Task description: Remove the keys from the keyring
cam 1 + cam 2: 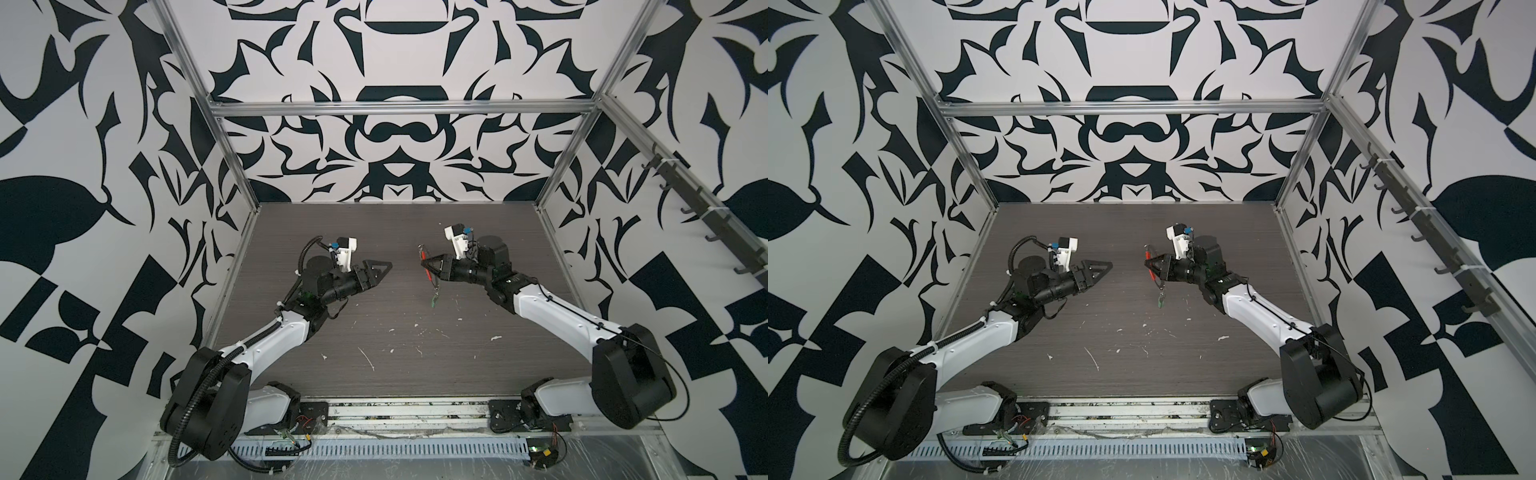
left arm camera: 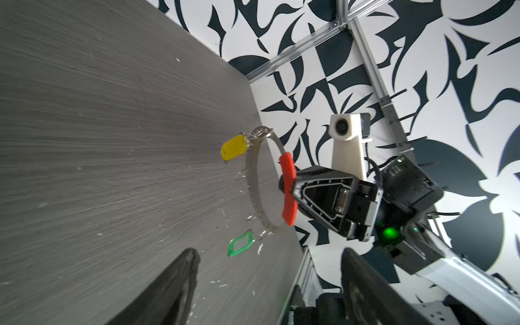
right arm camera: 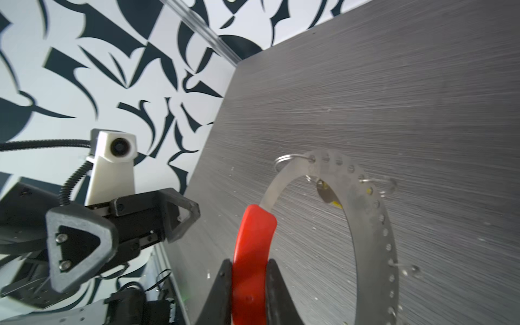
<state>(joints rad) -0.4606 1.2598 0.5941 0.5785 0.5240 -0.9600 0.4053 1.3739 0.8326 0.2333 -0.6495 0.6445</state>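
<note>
My right gripper (image 3: 250, 264) is shut on the red sleeve (image 3: 253, 247) of the keyring (image 3: 374, 225), a flat grey hoop held upright above the table. In the left wrist view the keyring (image 2: 253, 191) carries a yellow tag (image 2: 233, 147) at one end and a green tag (image 2: 240, 244) at the other, each on a small split ring. A silver split ring shows beside the hoop in the right wrist view. In both top views the green tag (image 1: 434, 301) (image 1: 1160, 300) dangles under the right gripper (image 1: 424, 262) (image 1: 1147, 262). My left gripper (image 1: 384, 274) (image 1: 1104, 273) (image 2: 270, 259) is open and empty, facing the ring, a gap away.
The dark wood-grain table (image 1: 374, 340) bears scattered white flecks near its front. Patterned walls and aluminium frame posts (image 1: 237, 174) enclose it on three sides. A rail with hooks (image 1: 706, 216) runs along the right wall.
</note>
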